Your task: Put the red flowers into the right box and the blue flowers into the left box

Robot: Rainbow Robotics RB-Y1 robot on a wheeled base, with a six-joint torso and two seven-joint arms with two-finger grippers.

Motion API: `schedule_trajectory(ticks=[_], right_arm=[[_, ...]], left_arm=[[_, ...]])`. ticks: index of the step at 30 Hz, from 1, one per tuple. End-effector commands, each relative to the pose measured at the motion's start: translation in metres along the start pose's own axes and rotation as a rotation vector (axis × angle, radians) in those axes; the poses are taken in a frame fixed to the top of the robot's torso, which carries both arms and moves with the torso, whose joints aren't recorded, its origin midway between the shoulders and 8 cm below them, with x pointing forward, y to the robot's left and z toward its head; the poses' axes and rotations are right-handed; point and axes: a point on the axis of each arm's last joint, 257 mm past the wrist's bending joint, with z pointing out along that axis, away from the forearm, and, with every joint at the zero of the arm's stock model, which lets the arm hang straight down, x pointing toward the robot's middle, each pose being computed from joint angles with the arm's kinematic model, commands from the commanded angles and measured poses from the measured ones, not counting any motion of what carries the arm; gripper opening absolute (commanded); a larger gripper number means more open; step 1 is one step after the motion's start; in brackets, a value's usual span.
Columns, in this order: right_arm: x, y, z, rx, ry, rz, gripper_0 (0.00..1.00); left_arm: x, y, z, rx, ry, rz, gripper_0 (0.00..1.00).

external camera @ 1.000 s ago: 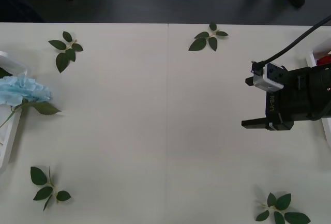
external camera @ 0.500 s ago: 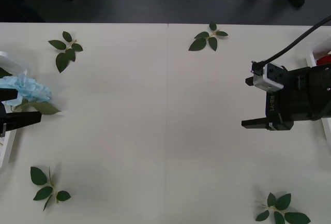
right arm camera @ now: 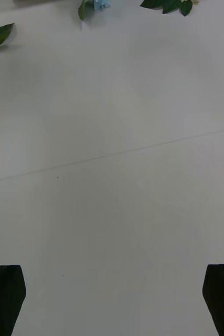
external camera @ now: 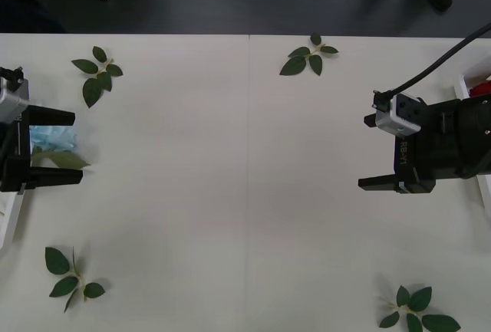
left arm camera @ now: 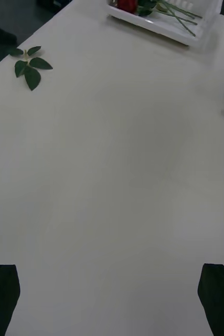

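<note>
On the worktop (external camera: pixel 245 194):
Left claw (external camera: pixel 54 148): jaws apart, at the left edge, straddling the blue flowers (external camera: pixel 52 137).
Right claw (external camera: pixel 381 184): jaws apart, near the right edge, holding nothing.
Red flowers (left arm camera: pixel 127 5): farther off, lying in the right box (left arm camera: pixel 164 27).

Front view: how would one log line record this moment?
left hand: open, over blue flowers | right hand: open, empty | red flowers: in right box

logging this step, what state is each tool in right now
Left tool: open, holding nothing, beside the pale sky-blue puffy artificial flower at the table's left edge.
Right tool: open, holding nothing.
</note>
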Motion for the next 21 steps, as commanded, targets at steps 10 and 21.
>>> schedule_trajectory(ticks=[10, 21], right_arm=[[0.002, 0.001, -0.004, 0.002, 0.014, -0.039, 1.0], [0.002, 0.001, -0.004, 0.002, 0.014, -0.039, 1.0]], left_arm=[[0.01, 0.027, 0.007, 0.067, 0.018, 0.03, 1.0], [0.0, 0.025, 0.02, 0.089, 0.0, 0.042, 1.0]])
